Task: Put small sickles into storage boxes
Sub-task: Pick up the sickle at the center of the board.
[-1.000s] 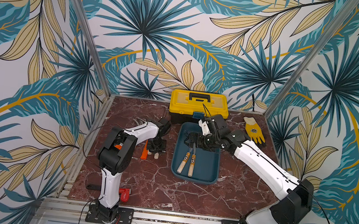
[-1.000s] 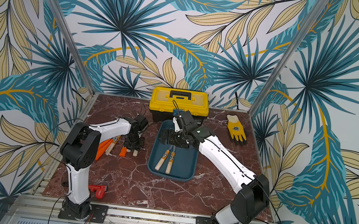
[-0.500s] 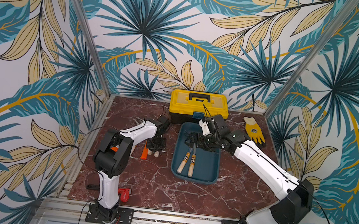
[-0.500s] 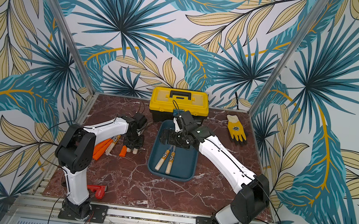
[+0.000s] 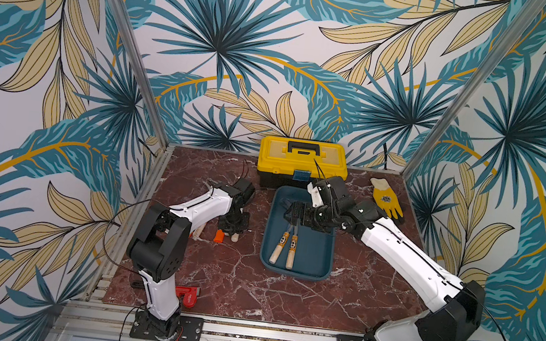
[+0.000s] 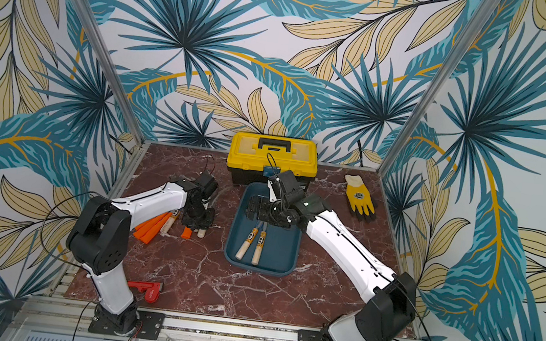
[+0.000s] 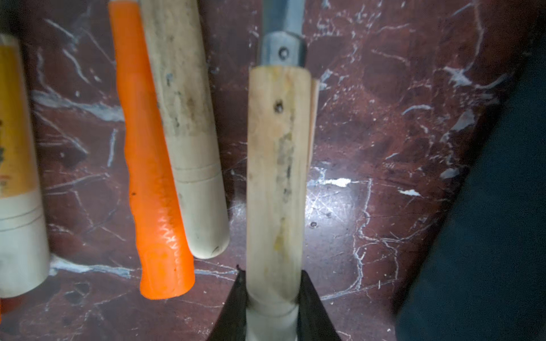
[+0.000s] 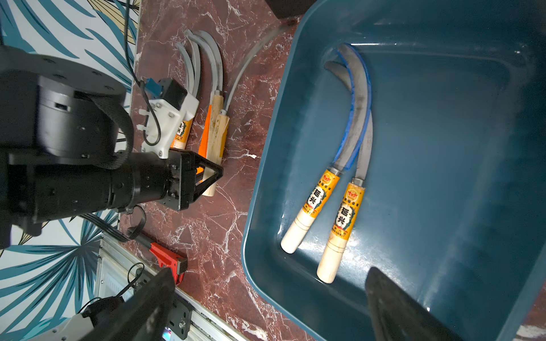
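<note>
While the left arm stoops low: left claw clamped on a wooden-handled sickle at its butt, 9 o'clock of the tray.
Right arm: stretched over the tray's 12 o'clock end; right claw spread wide, empty.
Hidden: held sickle's blade cut off in the wrist view.
Tray sickles: two, handles toward 6 o'clock, blades under the right claw.
</note>
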